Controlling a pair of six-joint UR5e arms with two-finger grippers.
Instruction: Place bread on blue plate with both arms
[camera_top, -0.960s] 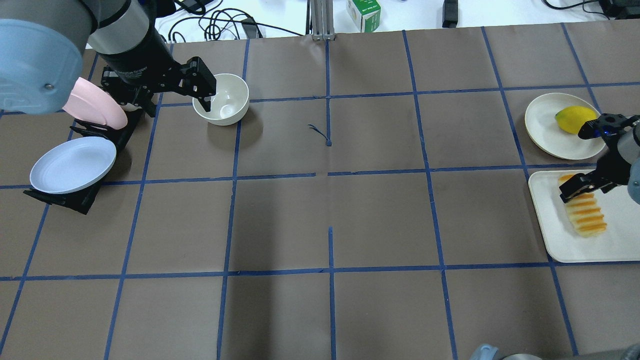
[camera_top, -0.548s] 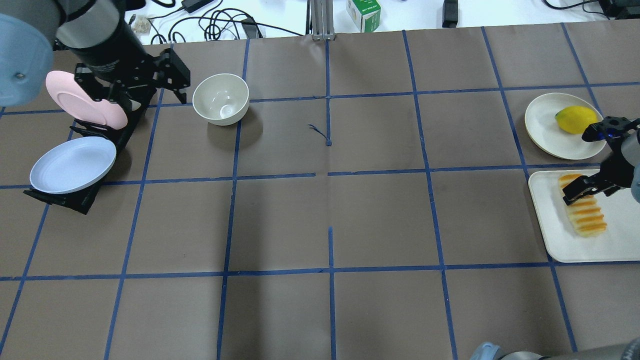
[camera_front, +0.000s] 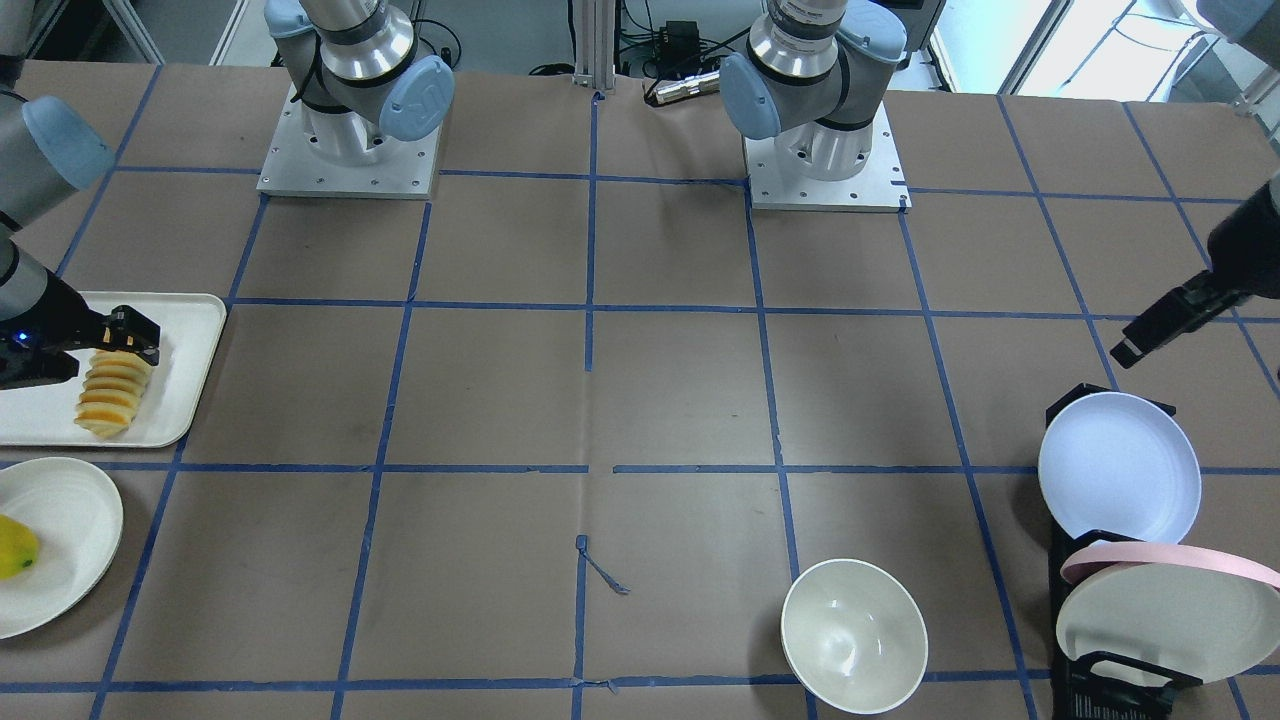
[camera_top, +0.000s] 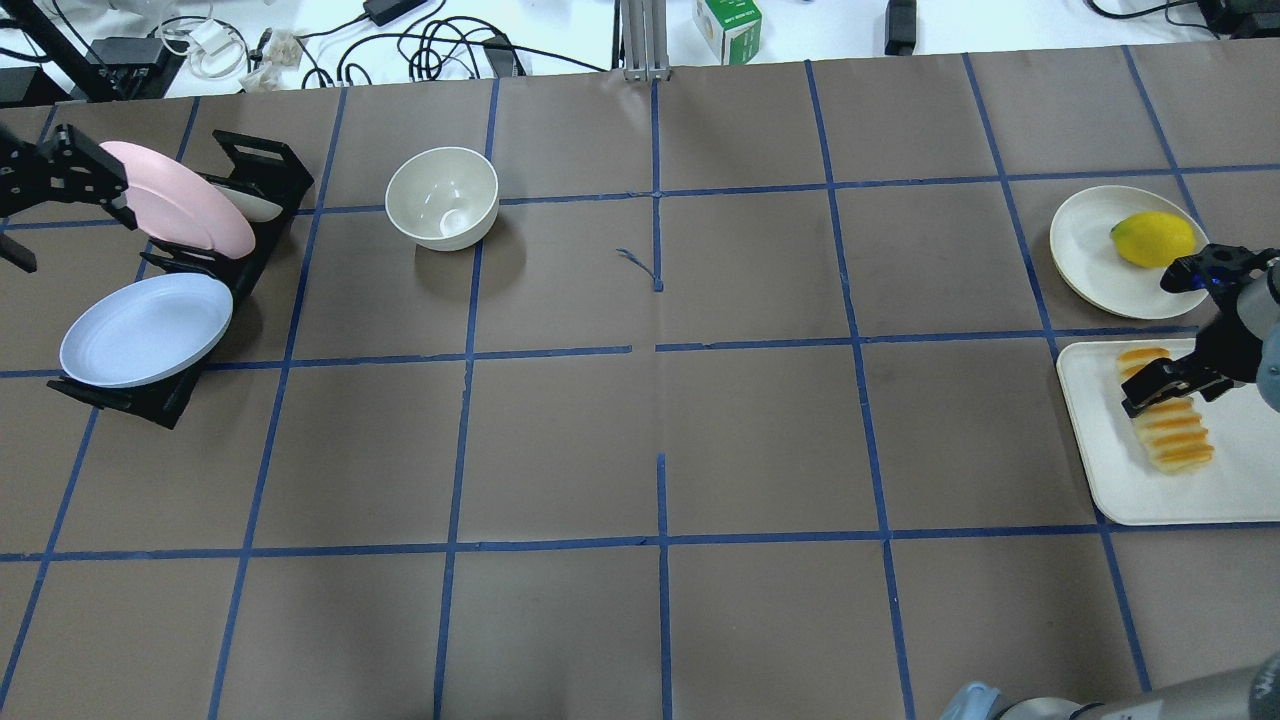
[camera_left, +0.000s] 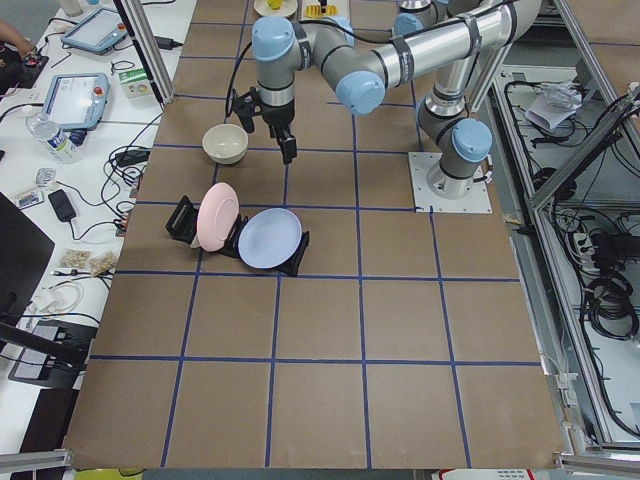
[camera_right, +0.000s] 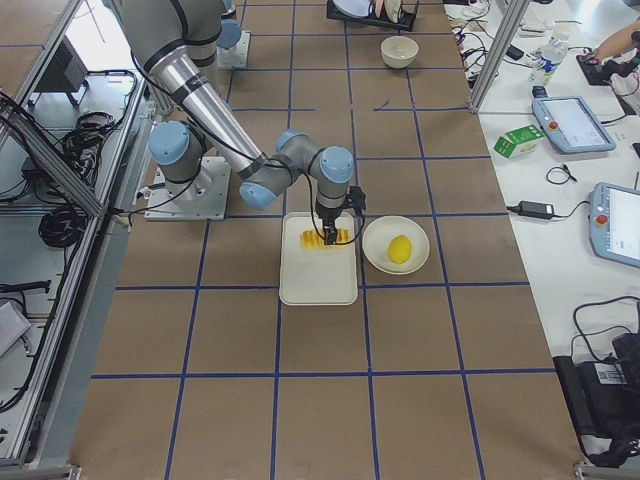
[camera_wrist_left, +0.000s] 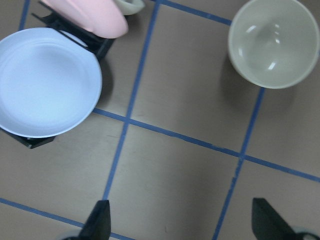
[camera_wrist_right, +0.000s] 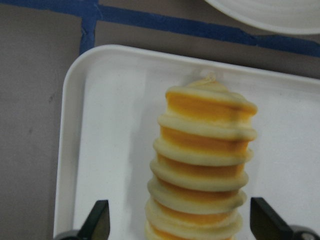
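Now, step in hand: approach phase. Neither the bread nor the plate is gripped yet.
Left fingers (camera_wrist_left: 100, 222): spread wide and holding nothing; only bare desk (camera_wrist_left: 170, 170) shows between them.
Change, left arm: within the last second it has swung off the white bowl (camera_top: 442, 197) and past the pink plate (camera_top: 180, 210) to the overhead view's far left edge.
Right fingers (camera_wrist_right: 100, 222): spread wide, one on each side of the bread (camera_wrist_right: 205, 150), not closed on it. Contact with the crust cannot be told.
Change, right arm: almost none; it has shifted slightly and hangs over the loaf toward the end nearer the fruit.
Bread location: on the white tray (camera_top: 1100, 480) at the desk's right end, just beside the white plate (camera_top: 1090, 260) carrying the yellow fruit (camera_top: 1150, 240).
Blue plate (camera_top: 145, 330): tilted on the black rack (camera_top: 150, 405) at the left end, empty, well apart from the bread.
Meaning for the task: as a judgement, the left arm is repositioning to fetch the blue plate while the right is set to close on the loaf — placement has not begun.
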